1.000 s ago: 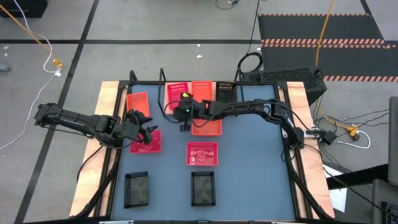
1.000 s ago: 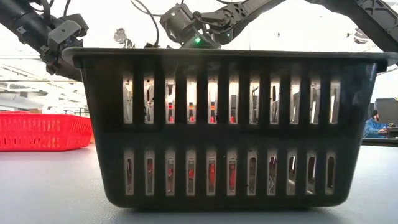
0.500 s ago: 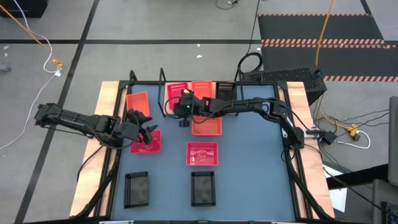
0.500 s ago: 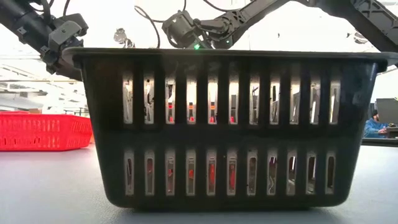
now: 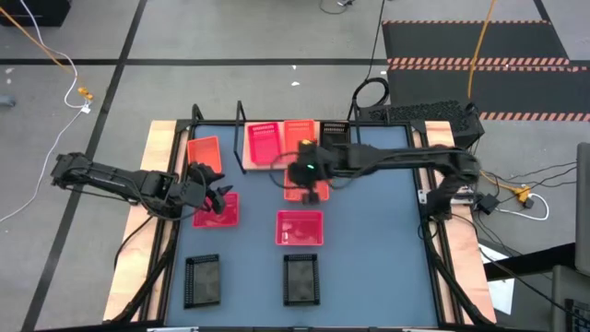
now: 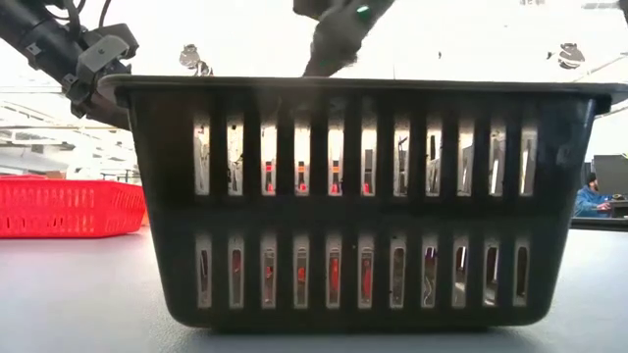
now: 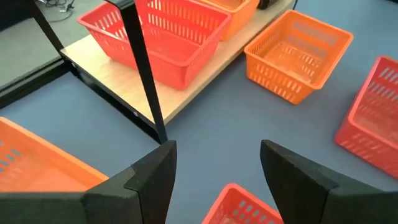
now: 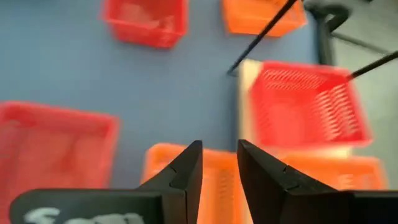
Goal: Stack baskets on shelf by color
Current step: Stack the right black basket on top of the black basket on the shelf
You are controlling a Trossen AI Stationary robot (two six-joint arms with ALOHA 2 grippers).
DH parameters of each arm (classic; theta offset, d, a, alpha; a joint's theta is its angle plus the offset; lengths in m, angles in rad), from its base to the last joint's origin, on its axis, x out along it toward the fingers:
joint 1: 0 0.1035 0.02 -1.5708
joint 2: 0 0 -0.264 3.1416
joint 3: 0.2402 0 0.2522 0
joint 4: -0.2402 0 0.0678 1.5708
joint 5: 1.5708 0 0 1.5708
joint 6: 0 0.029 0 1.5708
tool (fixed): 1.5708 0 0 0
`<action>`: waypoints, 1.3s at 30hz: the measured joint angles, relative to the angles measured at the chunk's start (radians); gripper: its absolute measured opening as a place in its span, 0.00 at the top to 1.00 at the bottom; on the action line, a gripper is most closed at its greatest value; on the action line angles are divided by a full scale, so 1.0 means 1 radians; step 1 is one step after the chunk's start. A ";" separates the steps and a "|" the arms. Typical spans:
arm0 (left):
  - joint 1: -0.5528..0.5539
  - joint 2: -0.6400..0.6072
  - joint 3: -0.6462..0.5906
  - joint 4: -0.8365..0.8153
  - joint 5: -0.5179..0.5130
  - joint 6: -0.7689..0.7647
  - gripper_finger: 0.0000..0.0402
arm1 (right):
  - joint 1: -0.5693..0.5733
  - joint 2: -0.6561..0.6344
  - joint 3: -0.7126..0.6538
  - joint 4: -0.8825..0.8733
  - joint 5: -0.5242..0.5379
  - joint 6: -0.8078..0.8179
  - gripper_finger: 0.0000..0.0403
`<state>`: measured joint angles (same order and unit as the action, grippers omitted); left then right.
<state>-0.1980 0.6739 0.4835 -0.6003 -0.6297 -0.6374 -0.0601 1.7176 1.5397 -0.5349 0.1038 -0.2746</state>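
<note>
Two dark arms work over a blue table (image 5: 369, 240) edged in pale wood, set on a grey concrete floor (image 5: 230, 37) crossed by cables, with a hazard-striped mat (image 5: 479, 63) at the far right. At the table's far edge the shelf (image 5: 241, 159), a light board in a black wire frame, carries a red basket (image 5: 265, 144), an orange basket (image 5: 299, 134) and a black basket (image 5: 334, 136) side by side. On the table lie a second orange basket (image 5: 204, 150) left of the shelf, a third orange basket (image 5: 304, 187) just in front of it, two red baskets (image 5: 300, 228) mid-table and two black baskets (image 5: 300, 278) near the front edge. The right gripper (image 5: 312, 191) hangs above the third orange basket, fingers (image 8: 186, 171) a narrow gap apart and holding nothing. The left gripper (image 5: 219, 200) hovers over the left red basket (image 5: 217, 212), fingers (image 7: 155, 177) spread wide and empty. From table height, the nearest black basket fills the foreground, with a bright room and a seated person (image 6: 592, 196) beyond.
</note>
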 joint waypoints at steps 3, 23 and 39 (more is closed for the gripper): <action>-0.013 0.007 0.000 0.014 0.000 -0.025 0.42 | 0.038 -0.132 -0.199 0.100 0.005 0.049 0.77; -0.031 0.174 0.000 0.322 0.001 0.183 0.42 | 0.091 -0.443 -0.756 0.303 -0.273 -0.193 0.77; -0.034 0.268 0.000 0.318 0.030 0.155 0.42 | 0.344 -0.193 -0.712 0.598 -0.260 -0.341 0.77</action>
<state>-0.2316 0.9424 0.4835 -0.2821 -0.5998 -0.4829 0.2836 1.5246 0.8274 0.0636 -0.1563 -0.6160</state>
